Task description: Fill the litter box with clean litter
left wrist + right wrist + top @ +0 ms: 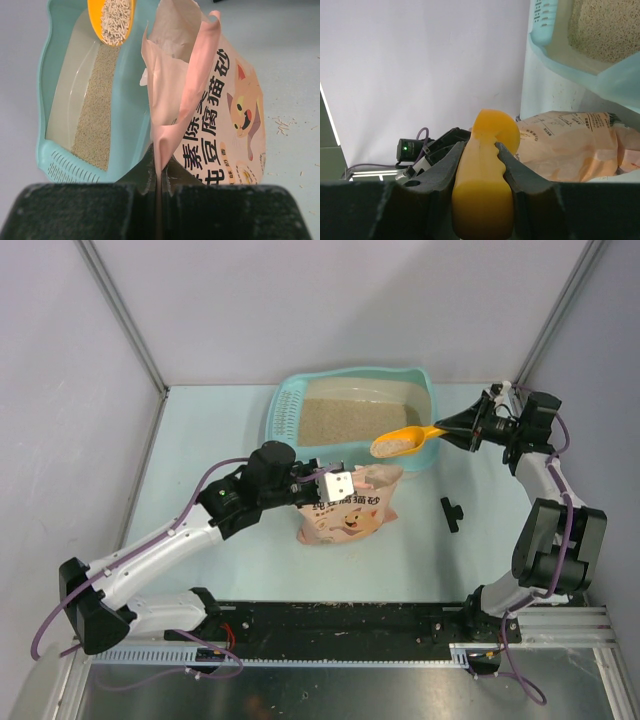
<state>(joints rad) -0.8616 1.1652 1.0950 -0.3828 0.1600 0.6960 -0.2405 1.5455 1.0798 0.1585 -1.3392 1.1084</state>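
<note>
Evidently light but loose and spill-prone, clean litter (pixel 393 445) rides in the orange scoop (pixel 425 433) at the litter box's (pixel 286 418) four o'clock corner. The right gripper (pixel 481 150) clamps its stiff handle, best kept level. The left gripper (pixel 157 172) pinches the floppy bag (pixel 220 125) at six o'clock.

The pink-orange plastic bag (pixel 220 115) carries large black Chinese characters on its front beside a cartoon animal, 豆腐猫砂 among them. Its smaller print is too small to read.
</note>
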